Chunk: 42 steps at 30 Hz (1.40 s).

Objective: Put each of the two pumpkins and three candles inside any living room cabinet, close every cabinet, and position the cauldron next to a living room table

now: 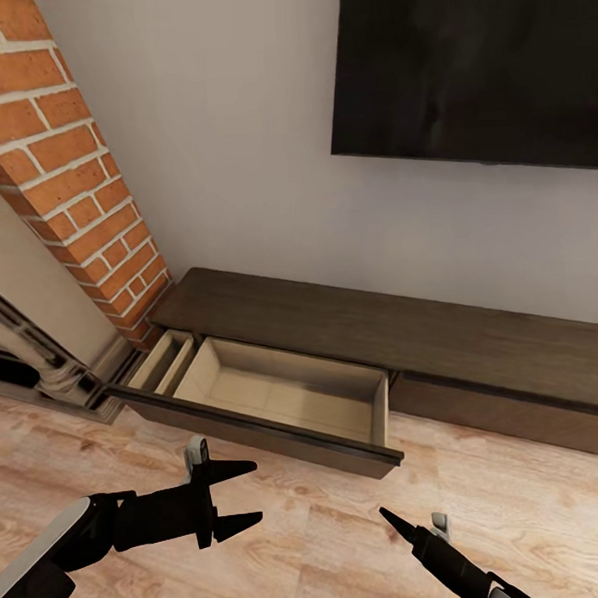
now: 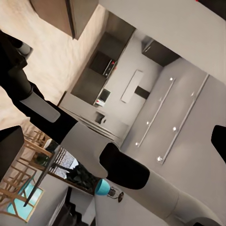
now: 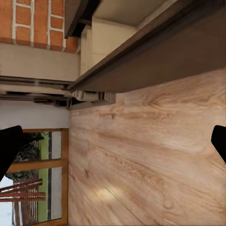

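Two grippers hang over the wood floor (image 1: 342, 539) just near of the cabinet (image 1: 403, 330), both with nothing in them. The left gripper (image 1: 241, 495) points right, its two dark fingers spread apart. The right gripper (image 1: 395, 521) points far and left toward the drawer; in the right wrist view its fingertips (image 3: 9, 146) sit at opposite edges of the picture, so it too is spread wide. The cabinet runs low along the white wall (image 1: 242, 163), beneath a dark screen (image 1: 472, 69). Its left drawer (image 1: 285, 394) is pulled out toward the robot, showing a bare pale inside, with a narrow side compartment at its left end. The front panel to the right is shut. A brick column (image 1: 70, 169) stands at the cabinet's left end.
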### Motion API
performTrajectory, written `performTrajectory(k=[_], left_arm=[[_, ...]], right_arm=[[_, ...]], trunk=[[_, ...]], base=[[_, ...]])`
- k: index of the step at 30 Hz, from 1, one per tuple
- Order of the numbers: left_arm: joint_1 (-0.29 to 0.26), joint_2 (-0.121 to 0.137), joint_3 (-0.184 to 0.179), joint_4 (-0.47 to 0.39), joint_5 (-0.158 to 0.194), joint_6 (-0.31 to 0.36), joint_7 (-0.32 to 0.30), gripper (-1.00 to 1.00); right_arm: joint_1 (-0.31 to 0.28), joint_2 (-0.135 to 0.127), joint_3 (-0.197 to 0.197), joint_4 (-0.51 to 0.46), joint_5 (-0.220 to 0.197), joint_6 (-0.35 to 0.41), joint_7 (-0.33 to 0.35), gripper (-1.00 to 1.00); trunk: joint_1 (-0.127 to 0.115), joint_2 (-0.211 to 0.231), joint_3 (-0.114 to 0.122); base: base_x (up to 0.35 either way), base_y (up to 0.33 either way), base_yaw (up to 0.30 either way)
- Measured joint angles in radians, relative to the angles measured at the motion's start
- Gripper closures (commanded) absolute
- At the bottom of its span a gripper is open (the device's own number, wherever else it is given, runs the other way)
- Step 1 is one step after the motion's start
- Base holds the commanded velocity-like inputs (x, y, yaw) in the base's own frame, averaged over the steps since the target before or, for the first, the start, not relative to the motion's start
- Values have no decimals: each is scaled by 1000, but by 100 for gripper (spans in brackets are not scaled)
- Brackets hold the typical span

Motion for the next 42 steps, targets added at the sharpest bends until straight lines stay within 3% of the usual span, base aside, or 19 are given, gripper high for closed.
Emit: performTrajectory(k=[42], left_arm=[[0,-2,4,4,-1,0,0,-100]], right_arm=[[0,0,0,6,0,-31,1,-100]], trunk=[[-161,294,199]], base=[[0,0,0]])
